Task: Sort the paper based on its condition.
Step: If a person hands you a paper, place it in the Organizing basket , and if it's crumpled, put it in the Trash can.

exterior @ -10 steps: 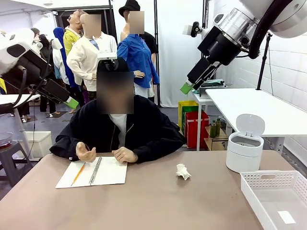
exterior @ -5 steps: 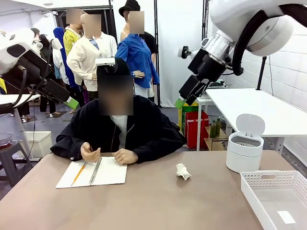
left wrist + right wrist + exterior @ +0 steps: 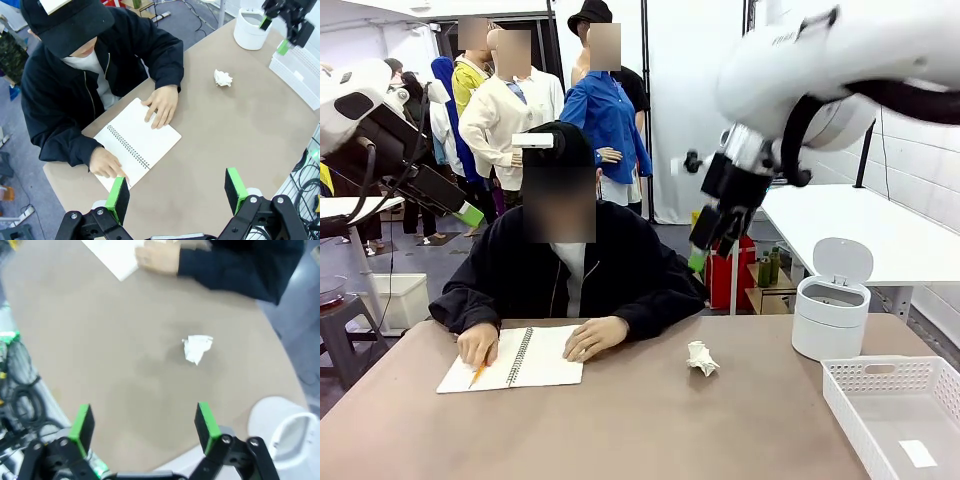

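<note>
**Crumpled paper waits mid-bench**

While the person's hands [image 3: 595, 338] rest on the open notebook [image 3: 515, 358], the crumpled paper [image 3: 701, 358] sits alone mid-bench — near the white bin [image 3: 830, 318] and basket [image 3: 895, 410]. Right fingers [image 3: 145, 424] hover high above it, spread wide, empty; left fingers [image 3: 177, 191] likewise — wide apart, holding nothing.

Crumpled white paper ball [image 3: 701, 358] lying loose on the tabletop [image 3: 640, 420] (small, tightly wadded), at two o'clock from centre.
</note>
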`<state>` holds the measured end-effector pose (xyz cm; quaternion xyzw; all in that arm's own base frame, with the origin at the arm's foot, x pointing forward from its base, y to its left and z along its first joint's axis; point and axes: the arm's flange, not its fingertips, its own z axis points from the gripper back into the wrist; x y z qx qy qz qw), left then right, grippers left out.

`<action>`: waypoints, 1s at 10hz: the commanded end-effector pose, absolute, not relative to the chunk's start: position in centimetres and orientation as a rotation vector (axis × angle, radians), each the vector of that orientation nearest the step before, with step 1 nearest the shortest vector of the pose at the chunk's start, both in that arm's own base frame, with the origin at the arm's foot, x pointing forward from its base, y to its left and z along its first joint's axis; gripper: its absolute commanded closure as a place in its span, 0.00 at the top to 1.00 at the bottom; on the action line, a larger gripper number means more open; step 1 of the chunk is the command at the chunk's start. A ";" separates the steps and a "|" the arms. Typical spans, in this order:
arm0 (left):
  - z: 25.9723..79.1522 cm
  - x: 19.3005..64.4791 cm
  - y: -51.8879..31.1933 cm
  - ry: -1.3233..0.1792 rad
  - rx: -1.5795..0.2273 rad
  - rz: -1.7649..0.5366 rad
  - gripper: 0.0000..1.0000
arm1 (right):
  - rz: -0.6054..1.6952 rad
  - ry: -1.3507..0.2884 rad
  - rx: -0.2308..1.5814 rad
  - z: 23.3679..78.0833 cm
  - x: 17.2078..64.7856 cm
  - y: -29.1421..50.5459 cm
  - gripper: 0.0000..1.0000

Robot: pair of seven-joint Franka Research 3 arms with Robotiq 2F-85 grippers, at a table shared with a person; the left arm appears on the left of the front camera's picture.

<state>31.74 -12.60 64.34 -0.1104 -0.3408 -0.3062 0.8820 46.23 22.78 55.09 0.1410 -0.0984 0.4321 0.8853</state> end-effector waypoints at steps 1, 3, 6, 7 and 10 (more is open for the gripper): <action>64.4 31.7 -12.5 -0.711 -0.232 -0.636 1.00 | 0.862 -0.125 0.253 51.9 47.8 23.7 1.00; 64.4 31.7 -12.5 -0.711 -0.232 -0.636 1.00 | 0.829 -0.062 0.129 47.6 47.8 24.8 1.00; 64.4 31.7 -12.5 -0.711 -0.232 -0.636 1.00 | 0.778 -0.013 -0.008 41.9 47.2 26.6 1.00; 64.4 31.7 -12.5 -0.711 -0.232 -0.636 1.00 | 0.757 -0.004 -0.047 39.5 47.1 27.0 1.00; 64.4 31.7 -12.5 -0.711 -0.232 -0.636 1.00 | 0.701 -0.102 -0.061 34.7 48.4 27.8 1.00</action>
